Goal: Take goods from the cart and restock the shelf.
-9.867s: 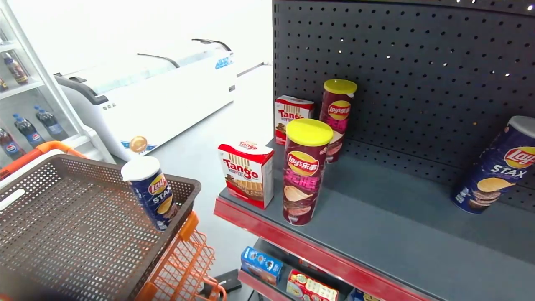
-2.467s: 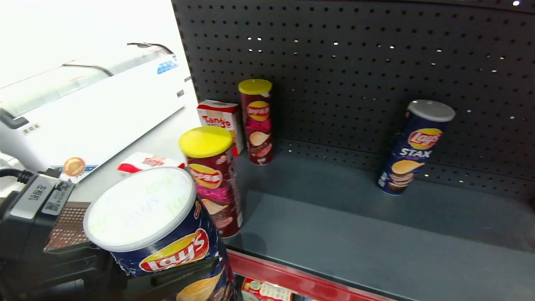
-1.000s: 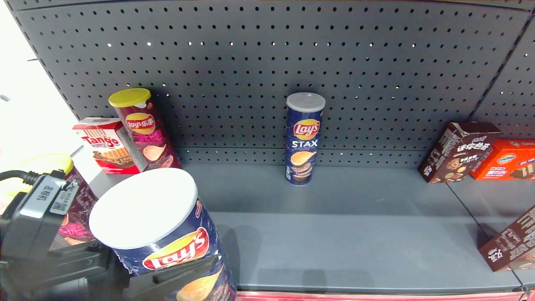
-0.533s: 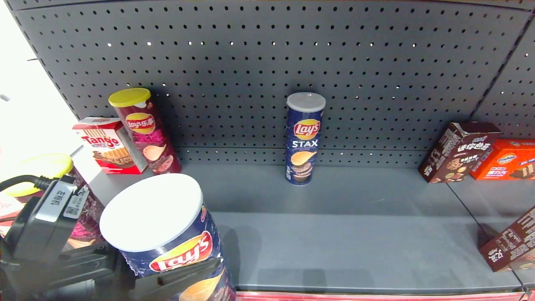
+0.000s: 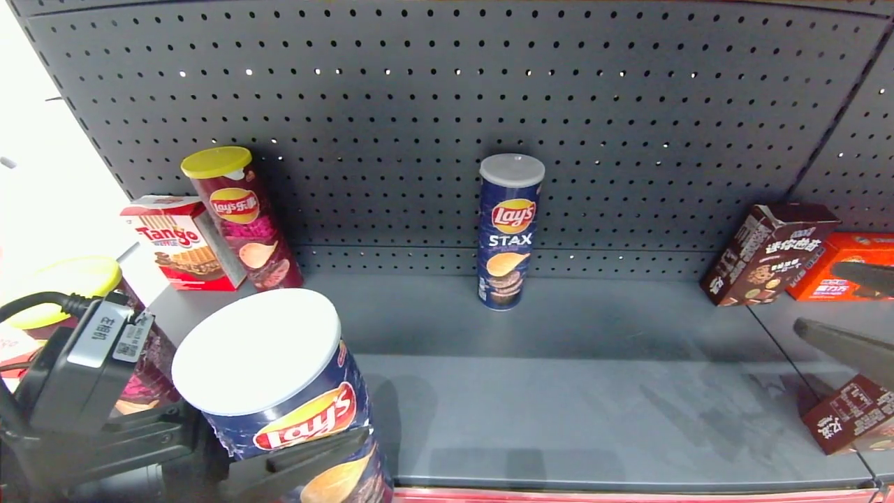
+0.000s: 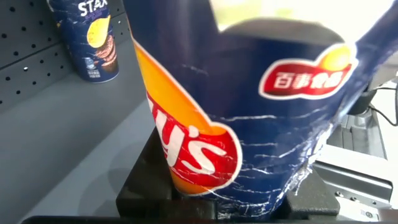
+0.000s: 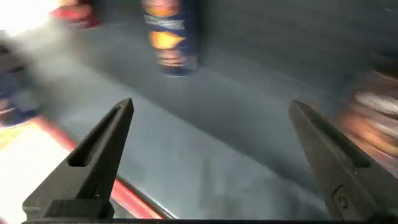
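Note:
My left gripper [image 5: 293, 447] is shut on a blue chips can with a white lid [image 5: 279, 391], held upright at the front left of the grey shelf board [image 5: 559, 391]. In the left wrist view the same can [image 6: 249, 106] stands between the fingers of the gripper [image 6: 217, 193]. A second blue can [image 5: 510, 230] stands against the pegboard at mid-shelf, and shows as well in both wrist views [image 6: 87, 43] [image 7: 171, 37]. My right gripper [image 5: 814, 297] hangs open over the shelf's right part, with nothing between its fingers [image 7: 211, 106].
A wafer box [image 5: 178, 241] and a maroon can with a yellow lid [image 5: 237, 216] stand at the back left, and another maroon can [image 5: 105, 314] is behind my left wrist. Brown boxes [image 5: 768, 251] [image 5: 848, 416] and an orange box [image 5: 852, 258] occupy the right. Bare shelf lies between.
The head view swung from the cart to the shelf. The blue can left the cart and is in my left gripper. In the last half second my right gripper came in at the right edge.

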